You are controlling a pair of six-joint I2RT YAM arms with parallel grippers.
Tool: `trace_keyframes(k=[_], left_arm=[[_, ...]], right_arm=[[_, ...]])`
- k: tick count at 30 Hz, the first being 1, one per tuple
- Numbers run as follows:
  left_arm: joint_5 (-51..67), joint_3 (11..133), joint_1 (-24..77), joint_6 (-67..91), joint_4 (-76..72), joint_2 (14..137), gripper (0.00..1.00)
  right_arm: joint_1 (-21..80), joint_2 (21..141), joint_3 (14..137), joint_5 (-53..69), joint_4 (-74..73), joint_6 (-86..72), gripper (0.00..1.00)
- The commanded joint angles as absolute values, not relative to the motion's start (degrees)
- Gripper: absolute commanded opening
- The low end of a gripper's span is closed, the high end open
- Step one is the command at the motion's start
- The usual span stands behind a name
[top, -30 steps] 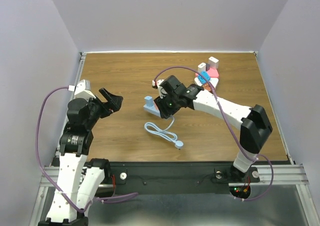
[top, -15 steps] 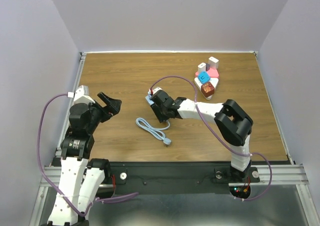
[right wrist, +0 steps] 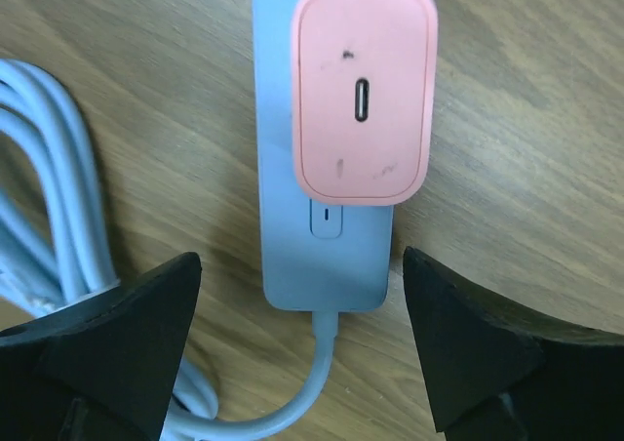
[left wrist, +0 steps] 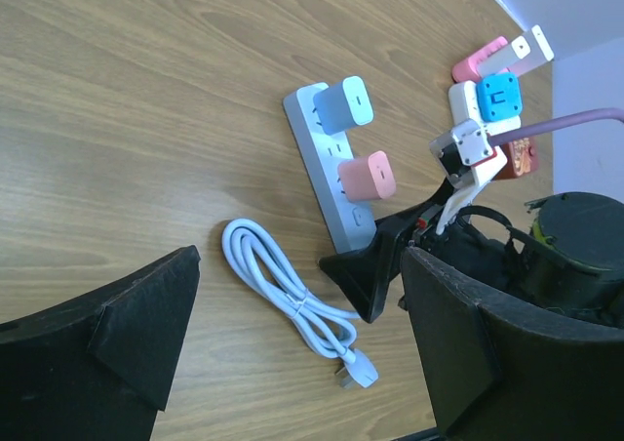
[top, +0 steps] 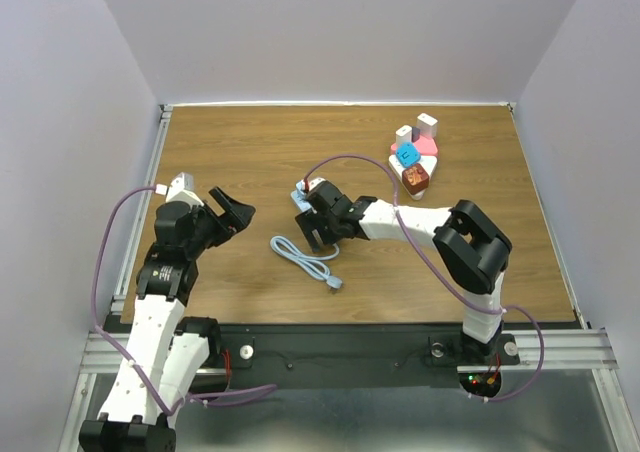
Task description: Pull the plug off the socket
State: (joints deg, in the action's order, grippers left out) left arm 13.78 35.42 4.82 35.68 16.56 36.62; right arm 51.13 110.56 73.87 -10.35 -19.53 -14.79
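Right claw (right wrist: 301,262): dropped low to the desk (top: 250,142) in the last second, arm folded in tight, and its fingers sprang from half-closed to wide apart. It was released, gripping nothing.
Strip (left wrist: 324,158): came down to the desk with its cord over that same second; it lay flat at mid-desk, cord end towards the right claw.
Pink plug (right wrist: 364,95): sat fully home in the strip, just ahead of the right claw's spread fingers. Those straddled the strip's cord end without touching the plug.
Blue plug (left wrist: 343,104): seated too, at the strip's far end, untouched.
Cord (left wrist: 288,295): bundled in a loose coil just beside the strip, on the near side.
Left claw (top: 234,210): edged in towards the middle and hung above the desk, well apart from the strip, fingers spread, empty.
Adapters (top: 412,157): a small heap at the far right, out of play.
Done: pink plug gripped, lifted with the strip, lowered and let go, by my reading. The right claw was lined up on the pink plug, and nothing had come out.
To do: close on the pink plug, likely pin the strip down with the left claw, then pull it free. The whole extraction was yet to come.
Risk: the strip lay loose on the desk, so it looked likely to lift along with the plug again.
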Motion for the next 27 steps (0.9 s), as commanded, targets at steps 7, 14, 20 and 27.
trace_keyframes(k=[7,14,20,27], left_arm=[[18.8,31.6,5.1,35.8,8.8,37.4,0.95],[19.9,30.1,5.1,35.2,8.4,35.8,0.95],[21.6,29.1,5.1,36.1,6.2,35.9,0.95],[26.9,29.7,5.1,34.8,1.0,37.0,0.99]], right_arm=[[51.5,114.2,81.0,-12.4,-19.3,-15.3,0.75],[51.5,115.5,81.5,-11.8,-20.2,-17.1,0.47],[51.2,114.4,80.6,-9.9,-20.5,-17.9,0.18],[48.2,104.3,82.1,21.4,-19.7,-28.1,0.00]])
